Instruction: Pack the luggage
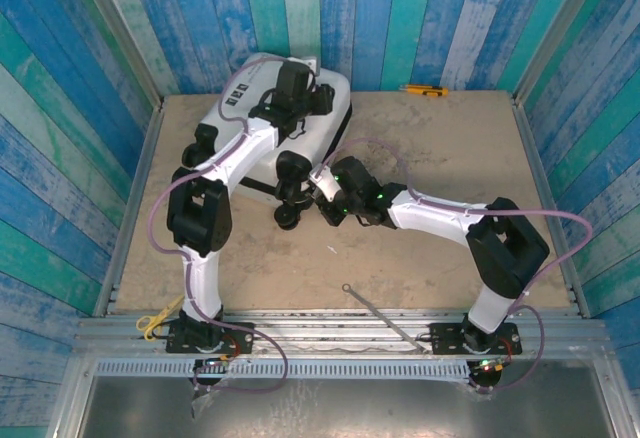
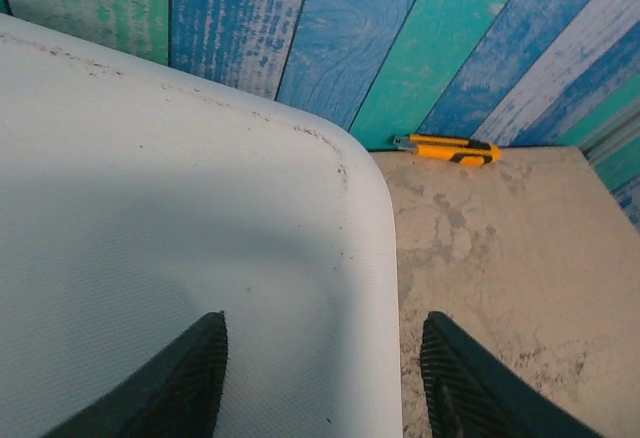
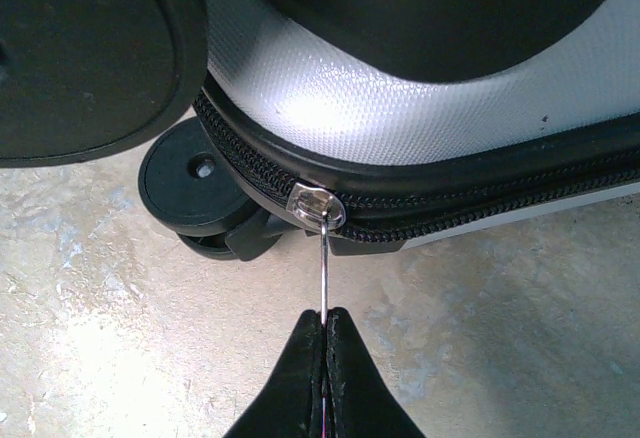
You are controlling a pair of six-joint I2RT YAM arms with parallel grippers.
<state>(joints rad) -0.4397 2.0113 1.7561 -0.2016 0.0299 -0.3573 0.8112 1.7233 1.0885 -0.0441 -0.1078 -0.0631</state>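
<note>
Luggage: the white hard-shell suitcase (image 1: 240,98) is lying flat and closed on the far left part of the table (image 1: 430,148), its far end sitting close to the back wall.
Shell: in the left wrist view a rounded far corner of the suitcase (image 2: 200,238) is showing small dark marks along its edge.
Left claw: the left gripper (image 1: 296,80) is hovering over the right far part of the lid. Seen from the left wrist, the left gripper (image 2: 325,358) is standing with its fingers well apart, one over the white shell and the other over bare table just past the edge, and it is clasping nothing.
Right claw: the right gripper (image 1: 318,198) is reaching in at the near right side of the case, by the wheels. In the right wrist view the right gripper (image 3: 325,323) is pinching its fingers fully together on the thin metal zipper pull (image 3: 324,268).
Zipper: the silver slider (image 3: 316,205) is sitting on the black zipper track that is running along the seam of the suitcase (image 3: 400,108).
Wheel: a black wheel (image 3: 195,183) is resting on the table just left of the slider.
Elsewhere: a yellow and black utility knife (image 2: 447,148) is lying on the table against the far wall, well apart from the case.
</note>
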